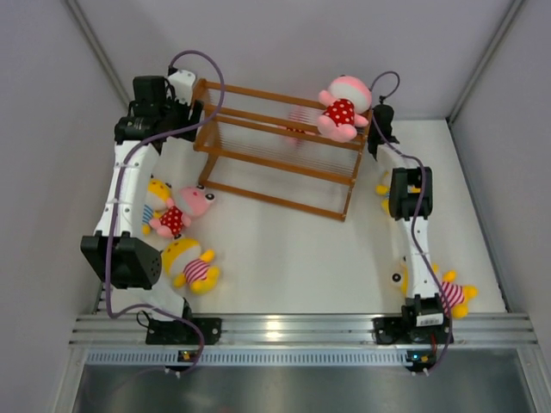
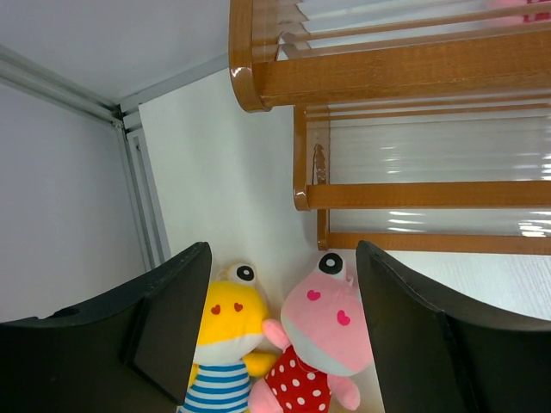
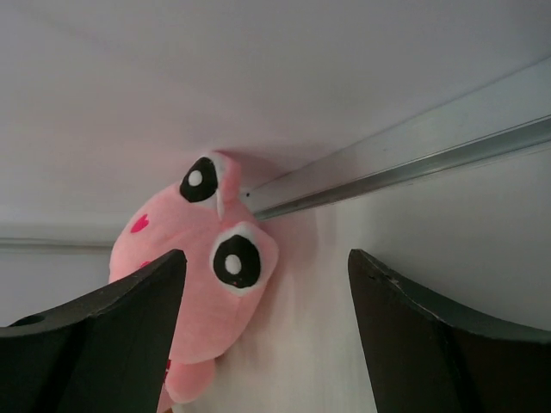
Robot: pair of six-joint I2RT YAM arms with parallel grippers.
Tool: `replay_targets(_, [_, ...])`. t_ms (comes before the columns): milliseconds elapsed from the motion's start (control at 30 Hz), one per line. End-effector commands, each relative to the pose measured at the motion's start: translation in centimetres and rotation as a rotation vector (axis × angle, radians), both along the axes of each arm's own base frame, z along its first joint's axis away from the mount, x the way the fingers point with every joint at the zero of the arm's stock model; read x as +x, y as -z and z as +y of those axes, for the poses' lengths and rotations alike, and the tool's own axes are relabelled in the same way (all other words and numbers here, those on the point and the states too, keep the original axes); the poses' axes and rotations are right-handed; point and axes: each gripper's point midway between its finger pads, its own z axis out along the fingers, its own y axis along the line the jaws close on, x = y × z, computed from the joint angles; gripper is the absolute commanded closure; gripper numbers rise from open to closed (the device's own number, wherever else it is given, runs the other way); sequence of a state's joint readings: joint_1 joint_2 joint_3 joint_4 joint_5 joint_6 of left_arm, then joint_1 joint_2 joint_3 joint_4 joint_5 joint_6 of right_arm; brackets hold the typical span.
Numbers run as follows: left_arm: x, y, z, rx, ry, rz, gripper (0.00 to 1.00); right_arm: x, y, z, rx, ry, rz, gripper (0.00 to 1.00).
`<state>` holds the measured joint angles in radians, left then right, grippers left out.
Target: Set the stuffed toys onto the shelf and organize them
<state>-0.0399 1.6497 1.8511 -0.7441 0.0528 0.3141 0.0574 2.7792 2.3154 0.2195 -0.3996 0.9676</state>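
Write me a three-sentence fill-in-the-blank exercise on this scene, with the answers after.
1. The pink toy sits on the ____ tier of the shelf.
2. In the left wrist view, the yellow toy wears ____-and-white stripes.
3. The left gripper and right gripper are both ____, holding nothing.
Missing words: top; blue; open.
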Motion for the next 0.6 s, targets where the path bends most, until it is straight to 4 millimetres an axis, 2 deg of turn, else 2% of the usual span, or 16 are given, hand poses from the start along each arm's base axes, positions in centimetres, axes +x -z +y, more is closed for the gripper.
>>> replay_targets(0, [0.3, -1.1, 0.5, 0.004, -0.026, -0.018, 0.26, 0.7, -1.9, 3.2, 0.073, -0.007, -0.077, 0.24])
replay_targets(167, [0.2, -1.4, 0.6, 0.010, -0.030, -0.021, 0.26, 0.0, 0.2, 4.5, 0.080, -0.031, -0.038, 0.24])
replay_targets(333, [0.3, -1.4, 0.7, 0.013, -0.029, -0.020, 0.27, -0.3, 0.7, 5.5, 0.119, -0.061, -0.053, 0.28])
replay_targets(433, [0.3, -1.3, 0.7, 0.016, -0.030, -0.019, 0.27, 0.2, 0.7, 5.2, 0.112, -0.029, -0.064, 0.42])
replay_targets(467, [0.2, -1.3, 0.7, 0.015, -0.029, -0.017, 0.27, 0.4, 0.7, 4.9, 0.110, -0.008, -0.071, 0.52])
replay_targets(533, [0.1, -1.3, 0.5, 0.011, -0.022, -0.018, 0.27, 0.7, 0.3, 4.7, 0.126, 0.003, -0.102, 0.63])
replay_targets(567, [0.2, -1.3, 0.6, 0.014, -0.022, -0.019, 0.27, 0.9, -0.1, 4.4, 0.134, 0.009, -0.113, 0.75])
